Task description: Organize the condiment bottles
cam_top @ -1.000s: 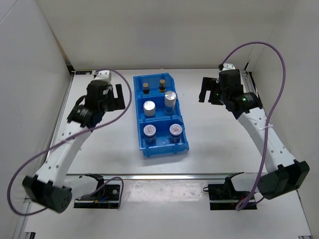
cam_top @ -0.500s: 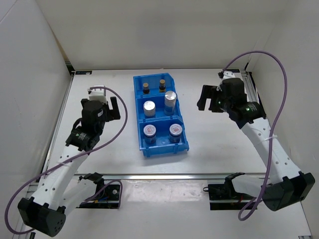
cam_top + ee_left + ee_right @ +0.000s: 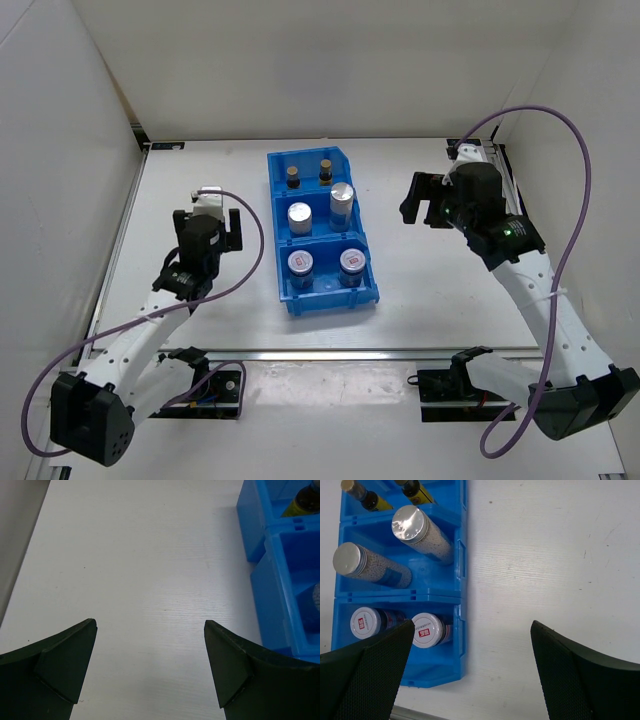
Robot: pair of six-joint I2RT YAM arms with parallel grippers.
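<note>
Blue three-compartment bin (image 3: 330,300) sits mid-surface (image 3: 430,290), long axis running near to far. All six condiment containers are inside it, upright, two per compartment:
- far compartment: slim dark-brown bottles (image 3: 292,177) (image 3: 325,170), gold caps, side by side
- middle compartment: tall cylinders (image 3: 299,217) (image 3: 343,197), silver lids; the right one stands a bit farther back than the left one
- near compartment: squat jars (image 3: 301,264) (image 3: 351,262), silver lids with a red label on top, side by side

Left gripper (image 3: 150,627): jaws spread wide, nothing between them. It hangs over bare surface left of the bin, well apart from it. Its wrist view catches the bin's left wall at the right edge, plus part of one brown bottle at the top corner.

Right gripper (image 3: 472,625): jaws fully spread too, holding nothing. It sits over the surface right of the bin, roughly level with the middle compartment and clear of the bin wall. In its wrist view the left finger overlaps the near compartment; cannot tell its height above it.
</note>
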